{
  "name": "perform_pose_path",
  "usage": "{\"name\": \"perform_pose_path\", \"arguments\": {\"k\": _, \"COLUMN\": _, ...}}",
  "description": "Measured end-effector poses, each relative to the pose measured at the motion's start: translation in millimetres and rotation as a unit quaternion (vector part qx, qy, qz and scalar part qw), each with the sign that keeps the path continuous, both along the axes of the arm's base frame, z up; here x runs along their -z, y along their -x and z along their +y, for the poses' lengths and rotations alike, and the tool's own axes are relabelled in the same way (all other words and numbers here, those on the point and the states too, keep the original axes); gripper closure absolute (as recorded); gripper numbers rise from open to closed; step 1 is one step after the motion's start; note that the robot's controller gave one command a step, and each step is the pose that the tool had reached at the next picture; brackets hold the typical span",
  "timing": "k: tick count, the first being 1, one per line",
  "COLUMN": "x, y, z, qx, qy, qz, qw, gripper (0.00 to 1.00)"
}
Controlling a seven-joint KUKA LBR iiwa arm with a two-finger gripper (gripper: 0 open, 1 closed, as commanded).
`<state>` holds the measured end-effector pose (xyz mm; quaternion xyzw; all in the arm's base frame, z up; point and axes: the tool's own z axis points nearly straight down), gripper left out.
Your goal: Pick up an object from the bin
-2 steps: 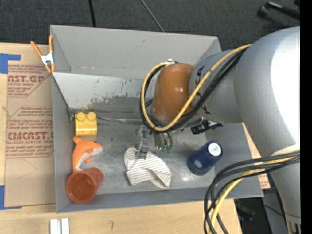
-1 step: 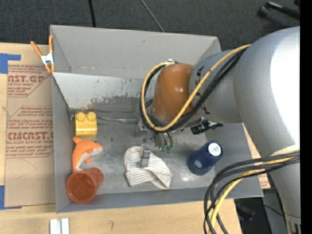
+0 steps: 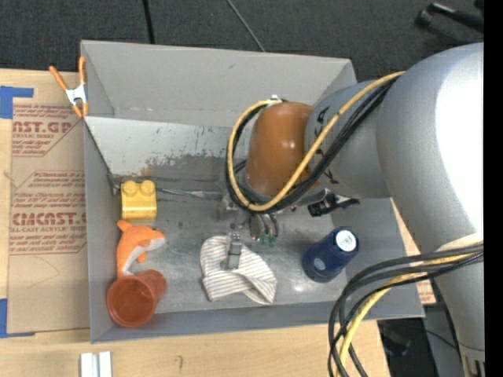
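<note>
Where the floor of the grey metal bin [image 3: 157, 144] nears its front wall, about midway along, lies the principal entry: a crumpled cloth [image 3: 245, 280] of white and grey stripes, soft fabric, bunched into a rough mound that rests flat on the floor.

Gripper [image 3: 234, 251]: dark metal tip, set at the cloth's upper edge, touching the fabric or pressed into it. Whether it stands apart or together cannot be told from this angle.

Fitted above the gripper: a rounded orange-brown cover [image 3: 275, 151] on the wrist, looped about by yellow and black cables [image 3: 233, 159], and behind these the broad silver arm [image 3: 424, 132] reaching in from the right.

Right of the cloth, near but apart: a dark blue cylinder [image 3: 322, 264], lying tilted, its white cap [image 3: 345, 242] turned up and to the right.

Left side of the bin, well apart from the cloth, ranged from back to front:
- a yellow plastic building block [image 3: 138, 201] with two studs on top, close by the sloping rear wall;
- an orange toy dolphin [image 3: 134, 246] with a pale belly, just in front of the block;
- an orange-red plastic cup [image 3: 134, 298], lying in the front left corner with its open mouth toward the camera, touching or nearly touching the dolphin.
</note>
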<state>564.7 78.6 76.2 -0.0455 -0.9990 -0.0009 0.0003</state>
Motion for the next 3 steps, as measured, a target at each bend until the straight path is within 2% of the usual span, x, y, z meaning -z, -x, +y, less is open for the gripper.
{"name": "perform_pose_path", "arguments": {"k": 1, "x": 6.5, "y": 31.4, "z": -15.8, "qx": -0.152, "qy": 0.0, "qz": -0.0002, "qw": 0.9884, "gripper": 1.0}}
{"name": "perform_pose_path", "arguments": {"k": 2, "x": 6.5, "y": 31.4, "z": -15.7, "qx": -0.152, "qy": 0.0, "qz": -0.0002, "qw": 0.9884, "gripper": 1.0}}
{"name": "perform_pose_path", "arguments": {"k": 3, "x": -124.0, "y": 25.2, "z": -53.9, "qx": -0.137, "qy": 0.001, "qz": -0.0016, "qw": 0.9906, "gripper": 1.0}}
